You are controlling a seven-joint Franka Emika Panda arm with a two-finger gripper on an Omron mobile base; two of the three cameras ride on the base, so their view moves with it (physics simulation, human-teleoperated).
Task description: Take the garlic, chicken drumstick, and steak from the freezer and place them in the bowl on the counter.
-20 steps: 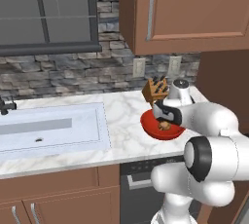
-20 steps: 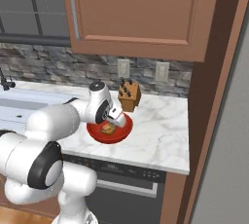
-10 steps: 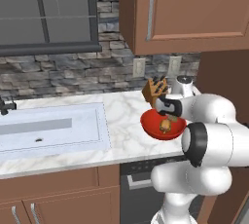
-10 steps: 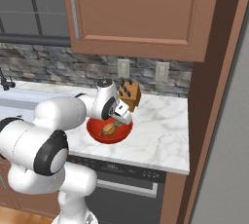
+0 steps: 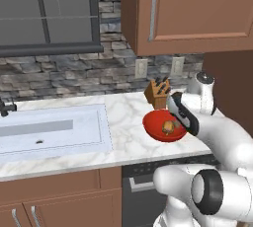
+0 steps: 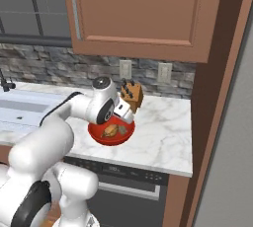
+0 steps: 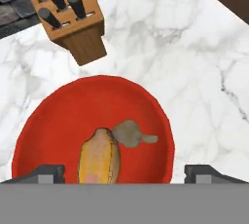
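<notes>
The robot's jaws (image 7: 124, 172) are standing wide apart and holding nothing, their two dark fingertips (image 7: 44, 172) rising at either side of the hand view, spread nearly as wide as the wide, shallow, glossy red round bowl (image 7: 58, 116) that they are hovering over. Inside that bowl a golden-brown oblong piece, probably the chicken drumstick (image 7: 98, 156), is lying beside and touching a small grey-brown lump with a short tail, probably the garlic (image 7: 129, 133); I cannot make out a steak in the bowl, so by my judgement one item is still waiting in the freezer. The brown wooden knife block (image 7: 73, 21) with dark handles is sitting just beside the bowl's far rim on the white, grey-veined marble surface (image 7: 194, 62), and in the base views the white forearm is reaching low over bowl and block. The risk I am seeing is in the withdrawal: if the hand is swinging away low or sideways, a fingertip or the wrist could catch the rim and tip or slide the bowl, or knock the block. Rising straight first is looking safer.
</notes>
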